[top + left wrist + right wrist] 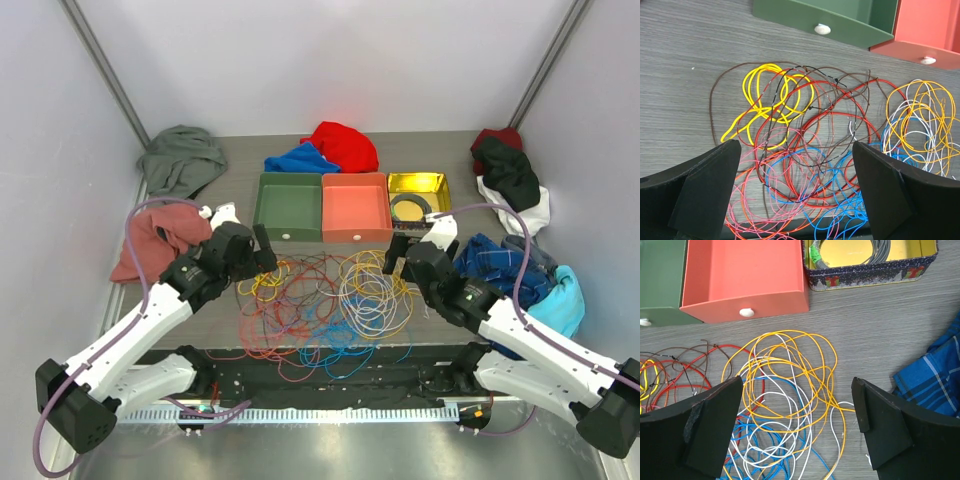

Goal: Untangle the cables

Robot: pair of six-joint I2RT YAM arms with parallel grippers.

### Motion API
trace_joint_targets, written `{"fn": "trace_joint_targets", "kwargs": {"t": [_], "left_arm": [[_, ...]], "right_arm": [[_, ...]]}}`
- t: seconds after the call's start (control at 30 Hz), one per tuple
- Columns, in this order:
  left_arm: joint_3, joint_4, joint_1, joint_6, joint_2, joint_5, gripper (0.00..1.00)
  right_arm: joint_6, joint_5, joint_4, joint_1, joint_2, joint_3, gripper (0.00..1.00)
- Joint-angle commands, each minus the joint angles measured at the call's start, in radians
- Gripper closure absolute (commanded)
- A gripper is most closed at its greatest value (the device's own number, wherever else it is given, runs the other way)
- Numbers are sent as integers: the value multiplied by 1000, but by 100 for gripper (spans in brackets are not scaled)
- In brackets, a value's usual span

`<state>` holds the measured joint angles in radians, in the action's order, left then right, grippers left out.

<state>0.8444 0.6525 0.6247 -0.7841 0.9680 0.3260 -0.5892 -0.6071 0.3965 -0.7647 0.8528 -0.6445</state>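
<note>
Below, tangled cables (325, 300) sprawl between left claw (266, 258) and right claw (397, 260).

Top camera looks down from behind; both wrist cameras closely share cables (372, 292).

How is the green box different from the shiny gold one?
The green box is larger, matte, with a white knob, and looks empty. The gold tin is smaller, shiny inside, and holds a coiled ring. Both are open-topped and sit in one row behind the cables.
</note>
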Motion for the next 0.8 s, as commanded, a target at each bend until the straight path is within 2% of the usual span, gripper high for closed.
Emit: {"fn": "trace_joint_targets", "kwargs": {"t": [0.0,0.17,0.3,0.6,0.77], "left_arm": [[-2,-48,3,-23,5,-27,0],[-33,-89,3,-23,-21,-45,0],[-56,-111,3,-27,-41,-54,0],[-82,-114,3,-37,-31,-82,0],[-96,-128,3,-41,-46,-97,0]], "right_arm": [[17,35,-38,-4,-1,6,1],[19,111,-57,-4,32,20,4],[-29,225,-131,-13,80,74,11],[-40,205,-231,-36,169,79,16],[-26,199,-257,-36,280,39,19]]}}
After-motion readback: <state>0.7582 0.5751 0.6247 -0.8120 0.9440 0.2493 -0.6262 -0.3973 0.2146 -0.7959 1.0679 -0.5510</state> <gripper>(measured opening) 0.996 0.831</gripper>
